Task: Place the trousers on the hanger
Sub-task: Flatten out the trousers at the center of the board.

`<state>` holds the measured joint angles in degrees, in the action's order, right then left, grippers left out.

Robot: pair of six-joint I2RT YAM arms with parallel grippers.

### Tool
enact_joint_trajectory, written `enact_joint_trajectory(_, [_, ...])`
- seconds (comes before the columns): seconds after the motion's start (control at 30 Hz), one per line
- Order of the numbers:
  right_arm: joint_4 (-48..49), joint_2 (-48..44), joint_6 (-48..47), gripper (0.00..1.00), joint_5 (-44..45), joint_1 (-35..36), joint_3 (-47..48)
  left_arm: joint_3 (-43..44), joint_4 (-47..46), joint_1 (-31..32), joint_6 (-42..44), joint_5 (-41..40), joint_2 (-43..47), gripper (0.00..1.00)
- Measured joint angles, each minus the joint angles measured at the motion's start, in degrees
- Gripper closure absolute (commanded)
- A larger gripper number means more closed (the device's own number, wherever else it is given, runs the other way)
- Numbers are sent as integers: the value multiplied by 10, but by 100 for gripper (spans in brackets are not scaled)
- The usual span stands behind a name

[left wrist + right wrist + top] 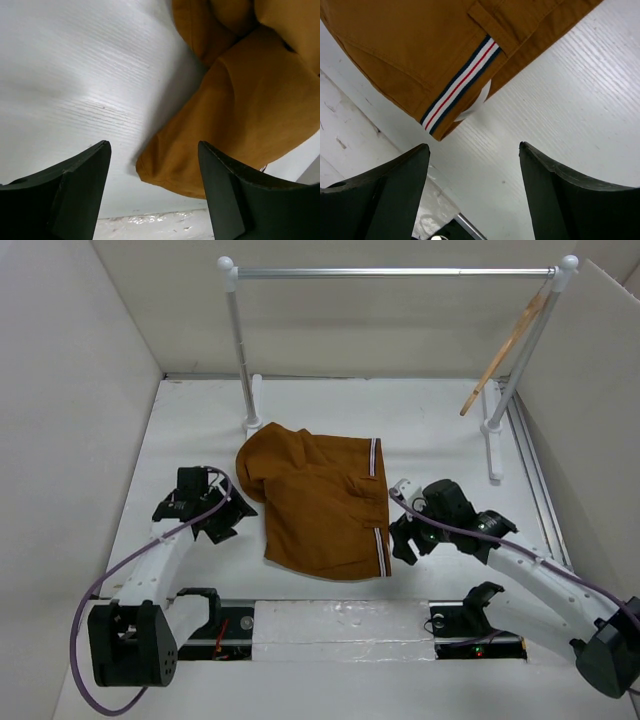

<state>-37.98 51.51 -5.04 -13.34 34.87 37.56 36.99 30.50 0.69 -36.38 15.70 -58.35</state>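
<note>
The rust-brown trousers (320, 505) lie folded in a heap on the white table, striped trim along their right edge. They also show in the left wrist view (245, 105) and in the right wrist view (420, 55), where the striped trim (460, 82) is plain. The wooden hanger (505, 350) hangs from the right end of the silver rail. My left gripper (228, 518) is open and empty just left of the trousers. My right gripper (402, 540) is open and empty just right of the trousers' near corner.
The silver rail (395, 273) on white posts (243, 350) stands at the back of the table. White walls enclose the table on the left, back and right. A taped strip (340, 620) runs along the near edge between the arm bases.
</note>
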Motion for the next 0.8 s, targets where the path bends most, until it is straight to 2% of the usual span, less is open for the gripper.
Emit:
enact_joint_trajectory(0.1, [42, 16, 12, 21, -23, 0, -30, -36, -27, 22, -29, 15, 0, 31])
enact_joint_trajectory(0.4, [172, 100, 59, 22, -87, 7, -99, -73, -83, 48, -66, 35, -70, 37])
enact_joint_trajectory(0.5, [216, 117, 78, 43, -99, 17, -114, -80, -104, 88, -77, 34, -90, 41])
enact_joint_trajectory(0.53, [228, 123, 85, 61, -100, 21, -118, -85, -115, 105, -85, 41, -94, 47])
enact_joint_trajectory(0.6, [244, 136, 96, 84, -101, 24, -122, -99, -144, 134, -103, 57, -97, 60])
enact_joint_trajectory(0.63, [248, 139, 100, 97, -101, 24, -121, -110, -159, 143, -112, 66, -97, 88])
enact_joint_trajectory(0.67, [251, 140, 103, 100, -98, 24, -120, -120, -170, 148, -125, 73, -96, 98])
enact_joint_trajectory(0.73, [242, 137, 106, 100, -93, 24, -106, -138, -178, 151, -132, 67, -88, 100])
enact_joint_trajectory(0.8, [207, 121, 99, 100, -73, 24, -69, -124, -143, 141, -133, 48, -64, 100])
